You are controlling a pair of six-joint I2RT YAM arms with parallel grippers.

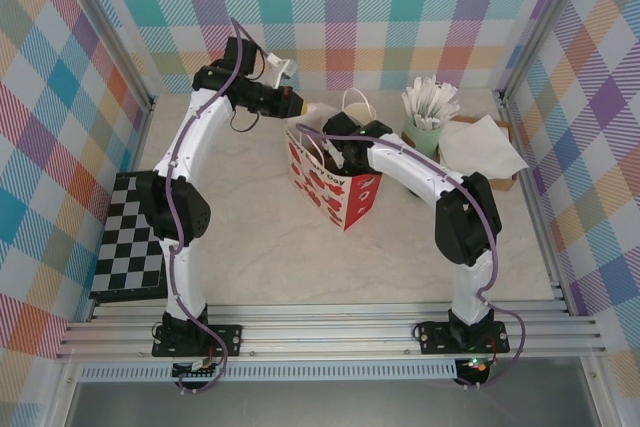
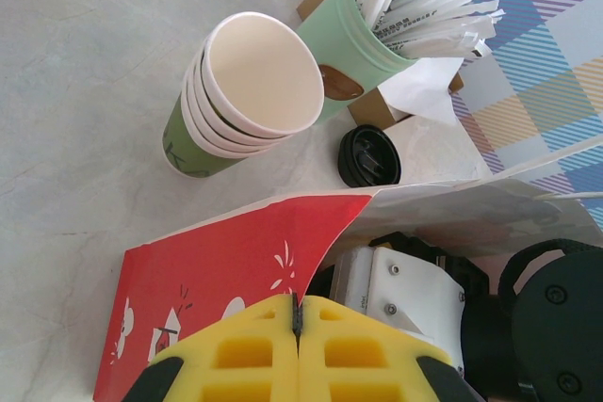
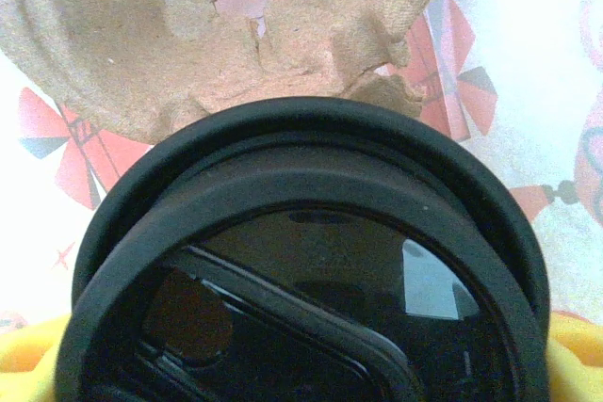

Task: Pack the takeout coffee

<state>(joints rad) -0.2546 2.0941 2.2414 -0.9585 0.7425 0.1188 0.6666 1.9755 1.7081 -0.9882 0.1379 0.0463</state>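
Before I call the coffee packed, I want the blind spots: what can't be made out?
- Sides of the takeout coffee: right wrist view, under its own lid.
- Floor of the bag: right wrist view, behind lid and cardboard.
- Inside of the bag: top view, under the right arm.
- Print on the sachets: left wrist view, too small.

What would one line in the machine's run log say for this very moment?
stage: bagging | right pincer: holding takeout coffee inside paper bag | left pincer: shut on bag rim
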